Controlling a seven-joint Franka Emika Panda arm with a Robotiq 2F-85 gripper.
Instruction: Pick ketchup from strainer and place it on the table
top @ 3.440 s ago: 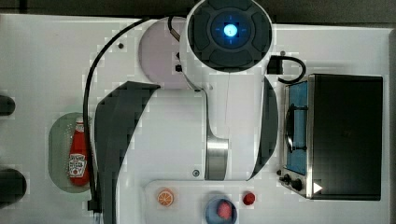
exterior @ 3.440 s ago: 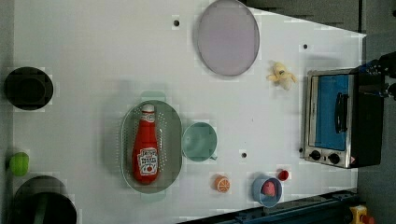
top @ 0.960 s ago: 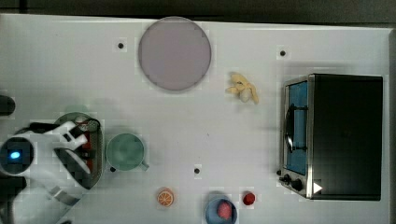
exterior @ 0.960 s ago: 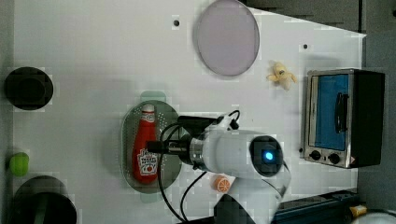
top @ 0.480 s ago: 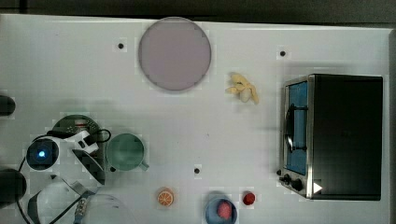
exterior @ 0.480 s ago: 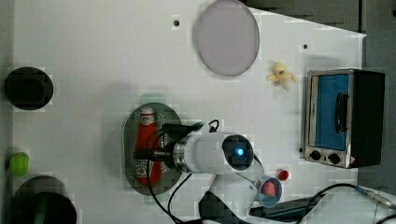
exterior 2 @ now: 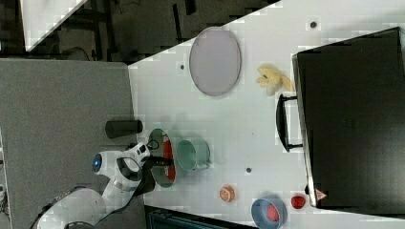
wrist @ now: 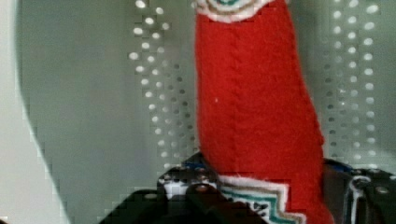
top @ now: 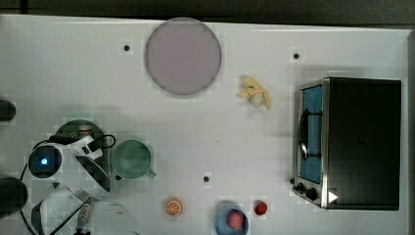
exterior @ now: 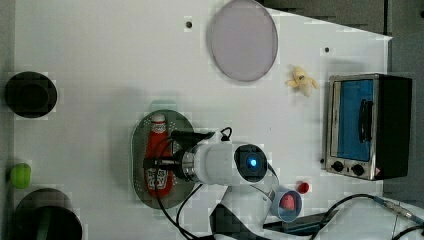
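the ketchup (exterior: 159, 155) lies flat inside the strainer (exterior: 139, 165), low and left of centre in the left view, its white cap toward the top of the frame. the gripper (exterior: 161, 161) has its dark fingers (wrist: 187, 189) on either side of the red bottle just above the label, pinching it. a green cup (top: 131, 159) sits just beside the strainer on the white table (top: 73, 68).

A grey carpeted floor (exterior 2: 71, 95) spreads beside the work surface in the right view, running up to a dark, shadowed area (exterior 2: 143, 28) where thin black furniture legs (exterior 2: 109, 24) stand near a pale slanted panel (exterior 2: 43, 14).
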